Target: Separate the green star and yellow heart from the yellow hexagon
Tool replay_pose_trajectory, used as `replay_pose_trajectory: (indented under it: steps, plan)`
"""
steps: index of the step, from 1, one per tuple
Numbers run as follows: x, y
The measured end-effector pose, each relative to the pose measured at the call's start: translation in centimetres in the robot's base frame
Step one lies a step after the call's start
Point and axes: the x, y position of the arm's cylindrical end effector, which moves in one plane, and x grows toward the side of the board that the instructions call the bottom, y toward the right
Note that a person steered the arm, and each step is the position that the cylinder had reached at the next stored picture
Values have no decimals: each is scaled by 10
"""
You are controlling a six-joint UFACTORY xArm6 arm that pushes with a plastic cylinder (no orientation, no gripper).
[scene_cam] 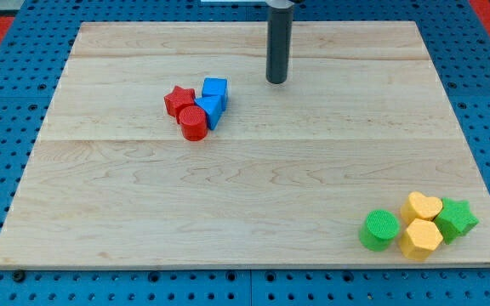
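The green star (456,218), yellow heart (421,206) and yellow hexagon (420,239) sit bunched together at the view's bottom right of the wooden board (228,204). The heart touches the hexagon from above; the star touches both from the right. A green cylinder (380,230) sits against the hexagon's left side. My tip (277,82) stands near the view's top centre, far up and left of this group, just right of the blue blocks.
A second cluster lies left of centre near the top: a red star (178,100), a red cylinder (193,123), a blue cube (215,89) and a blue triangular block (210,109). The bottom-right group is close to the board's bottom and right edges.
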Motion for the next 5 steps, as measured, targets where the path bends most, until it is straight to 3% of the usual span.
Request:
replay_pose_trajectory:
  steps: [5]
  plan:
    - [-3,41]
